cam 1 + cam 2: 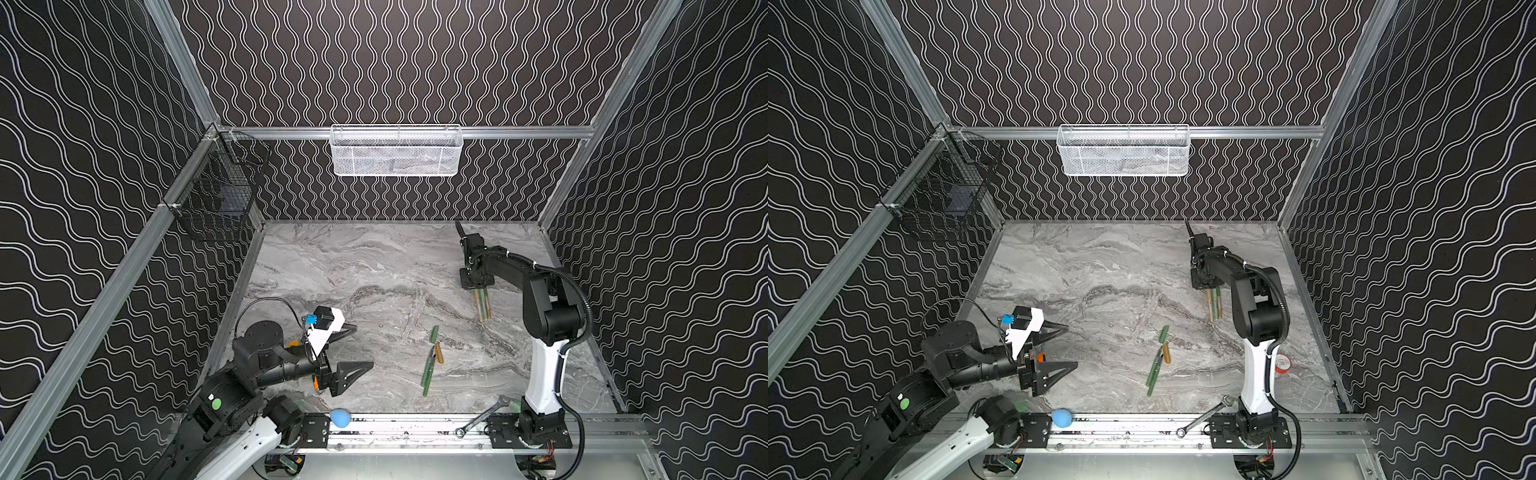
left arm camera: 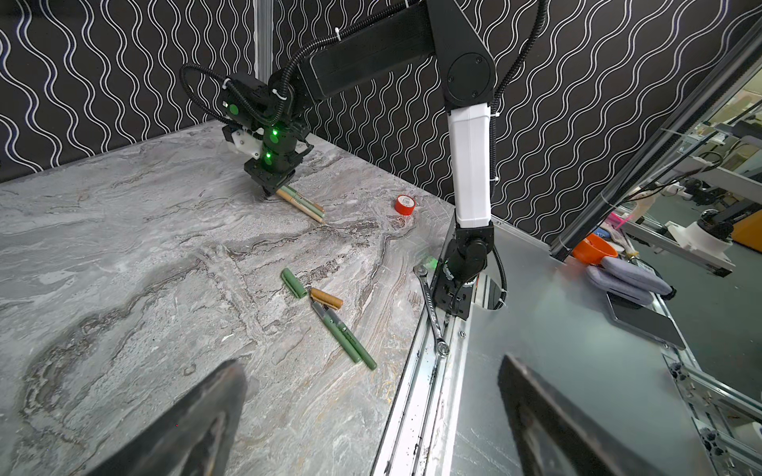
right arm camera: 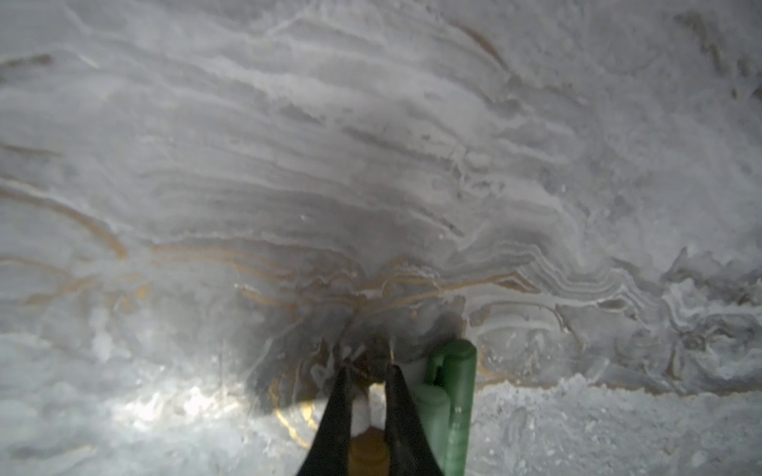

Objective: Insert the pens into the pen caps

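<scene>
At the back right my right gripper (image 1: 476,287) points down at the table, shut on one end of a tan-orange pen (image 3: 368,453). That pen lies in a small bundle of pens (image 1: 482,305) (image 2: 303,204), with green pens (image 3: 453,395) right beside the jaws. In the middle lie a green pen cap (image 1: 434,333) (image 2: 294,282), a tan pen cap (image 1: 438,353) (image 2: 326,298) and two uncapped green pens (image 1: 428,372) (image 2: 346,336) side by side. My left gripper (image 1: 363,345) (image 2: 371,371) hovers at the front left, wide open and empty, well left of them.
A steel wrench (image 1: 482,415) leans over the front rail by the right arm's base. A blue ball (image 1: 340,417) sits on the rail. A red tape roll (image 1: 1283,365) lies behind the right arm. A white basket (image 1: 395,151) and a black wire basket (image 1: 220,191) hang on the walls.
</scene>
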